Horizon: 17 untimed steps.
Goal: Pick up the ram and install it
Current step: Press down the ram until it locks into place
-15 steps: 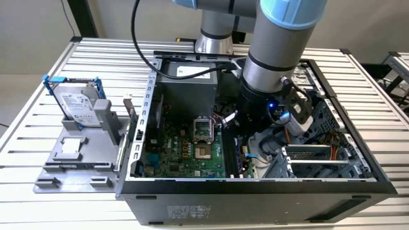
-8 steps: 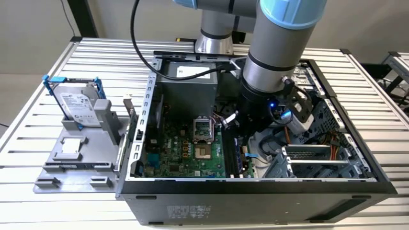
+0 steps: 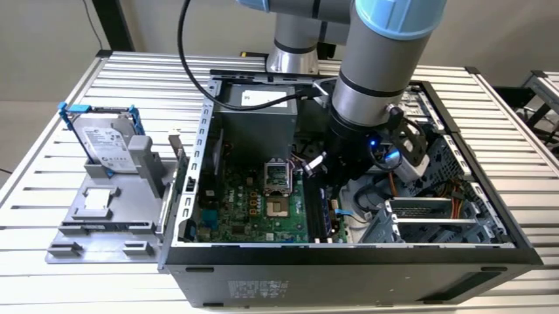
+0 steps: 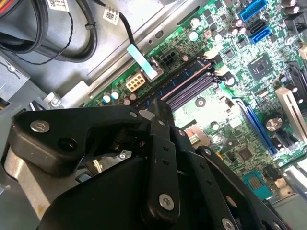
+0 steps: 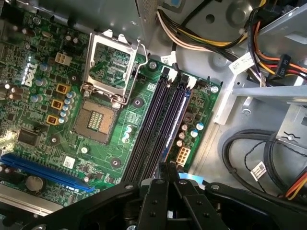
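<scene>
The ram [image 5: 178, 120] is a thin blue stick standing edge-up in the outermost of the long black slots [image 5: 153, 129] on the green motherboard [image 5: 43, 96]. It also appears as a bluish strip [image 4: 188, 78] in the second wrist view. My gripper [image 5: 169, 167] is shut, its two black fingers [image 5: 161, 191] pressed together, with the tips right at one end of the ram; I cannot tell whether they touch it. In the exterior view the gripper [image 3: 321, 171] reaches down inside the open computer case [image 3: 349, 252], over the slots.
The CPU socket [image 5: 98, 120] lies beside the slots. Cable bundles [image 5: 259, 158] and a metal drive cage [image 3: 428, 219] crowd the other side. A power supply [image 3: 258, 114] fills the case's back. On a grey fixture [image 3: 105, 209] outside the case stands a blue-framed hard drive [image 3: 105, 140].
</scene>
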{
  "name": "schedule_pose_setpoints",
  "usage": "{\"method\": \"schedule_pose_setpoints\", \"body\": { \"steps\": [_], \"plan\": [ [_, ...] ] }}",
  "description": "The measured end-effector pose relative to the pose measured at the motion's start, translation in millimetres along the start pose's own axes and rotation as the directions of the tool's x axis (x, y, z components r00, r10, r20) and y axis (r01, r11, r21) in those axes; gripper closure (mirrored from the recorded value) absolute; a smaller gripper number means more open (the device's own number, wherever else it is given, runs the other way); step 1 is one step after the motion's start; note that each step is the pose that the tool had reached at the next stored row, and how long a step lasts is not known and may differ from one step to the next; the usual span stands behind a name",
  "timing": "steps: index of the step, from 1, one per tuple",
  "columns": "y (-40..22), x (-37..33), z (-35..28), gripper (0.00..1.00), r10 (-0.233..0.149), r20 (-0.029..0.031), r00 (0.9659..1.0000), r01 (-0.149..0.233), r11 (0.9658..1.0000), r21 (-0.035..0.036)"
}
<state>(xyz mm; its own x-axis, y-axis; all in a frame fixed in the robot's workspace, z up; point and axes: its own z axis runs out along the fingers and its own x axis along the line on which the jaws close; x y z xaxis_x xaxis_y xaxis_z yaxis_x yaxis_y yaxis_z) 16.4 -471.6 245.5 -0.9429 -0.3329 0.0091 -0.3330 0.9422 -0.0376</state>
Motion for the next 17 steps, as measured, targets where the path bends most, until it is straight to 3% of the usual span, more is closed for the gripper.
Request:
{"method": "schedule_pose_setpoints", "body": {
  "steps": [11, 17],
  "plan": [
    [0.0, 0.0, 0.0, 1.00, -0.044, 0.0014, 0.9990, 0.044, 0.9990, 0.0011],
    [0.0, 0.0, 0.0, 1.00, -0.104, 0.0037, 0.9946, 0.104, 0.9946, 0.0019]
  ]
}}
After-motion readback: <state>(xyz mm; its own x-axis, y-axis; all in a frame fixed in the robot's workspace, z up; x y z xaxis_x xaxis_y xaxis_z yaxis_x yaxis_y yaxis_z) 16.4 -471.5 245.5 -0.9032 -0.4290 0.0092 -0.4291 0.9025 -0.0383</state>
